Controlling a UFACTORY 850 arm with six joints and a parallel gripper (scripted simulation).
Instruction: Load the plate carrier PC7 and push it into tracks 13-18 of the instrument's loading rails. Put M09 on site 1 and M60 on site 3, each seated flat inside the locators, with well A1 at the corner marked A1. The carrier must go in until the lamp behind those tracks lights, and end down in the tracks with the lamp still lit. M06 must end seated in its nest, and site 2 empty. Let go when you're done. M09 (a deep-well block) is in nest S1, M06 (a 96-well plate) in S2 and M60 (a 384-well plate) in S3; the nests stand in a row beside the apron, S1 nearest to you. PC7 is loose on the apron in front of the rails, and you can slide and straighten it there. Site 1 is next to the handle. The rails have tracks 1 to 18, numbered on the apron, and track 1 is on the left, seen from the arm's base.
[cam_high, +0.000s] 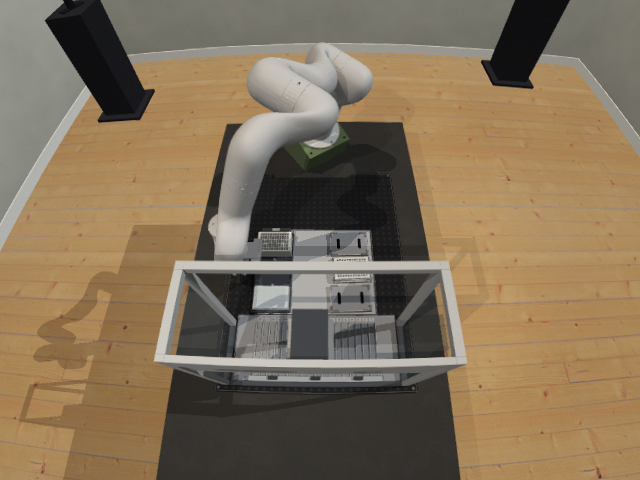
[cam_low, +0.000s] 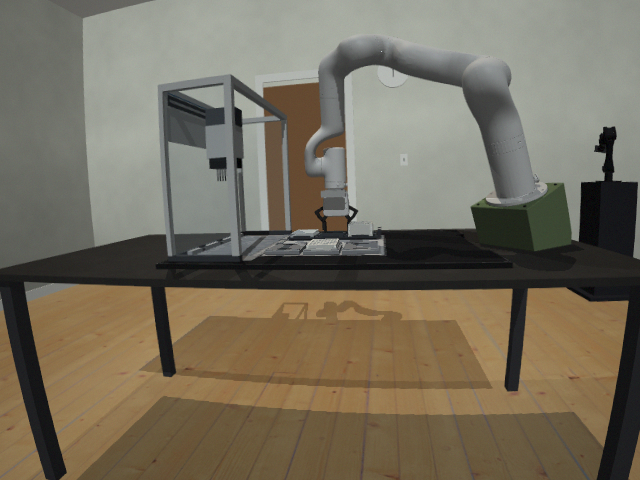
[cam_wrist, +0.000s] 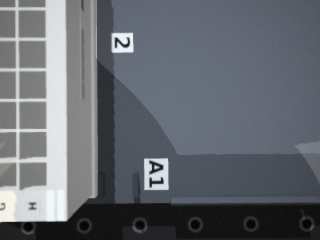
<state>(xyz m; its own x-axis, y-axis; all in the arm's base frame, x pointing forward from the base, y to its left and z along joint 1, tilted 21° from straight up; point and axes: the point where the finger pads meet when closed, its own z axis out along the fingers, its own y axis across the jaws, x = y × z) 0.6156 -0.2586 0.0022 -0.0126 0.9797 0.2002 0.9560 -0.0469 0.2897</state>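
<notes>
The plate carrier PC7 (cam_high: 273, 275) lies on the apron in front of the left-hand rails (cam_high: 261, 338). The deep-well block M09 (cam_high: 275, 242) sits on its site 1, and the wrist view shows the block's edge (cam_wrist: 45, 110). The flat 384-well plate M60 (cam_high: 271, 298) sits on site 3. In the wrist view, site 2 (cam_wrist: 215, 75) is bare, with its "2" label (cam_wrist: 122, 43) and A1 mark (cam_wrist: 156, 174). M06 (cam_high: 351, 269) lies in the middle nest, partly behind the frame beam. My gripper (cam_low: 336, 225) is open and empty low beside the carrier's left edge, level with site 2.
The instrument's white frame (cam_high: 310, 310) stands over the rails, and its top beam hides site 2 and my fingers in the top view. Its pipetting head (cam_low: 223, 142) hangs inside. Nests S1 (cam_high: 350, 242) and S3 (cam_high: 351, 299) are empty. The arm's green base (cam_low: 522, 219) stands behind.
</notes>
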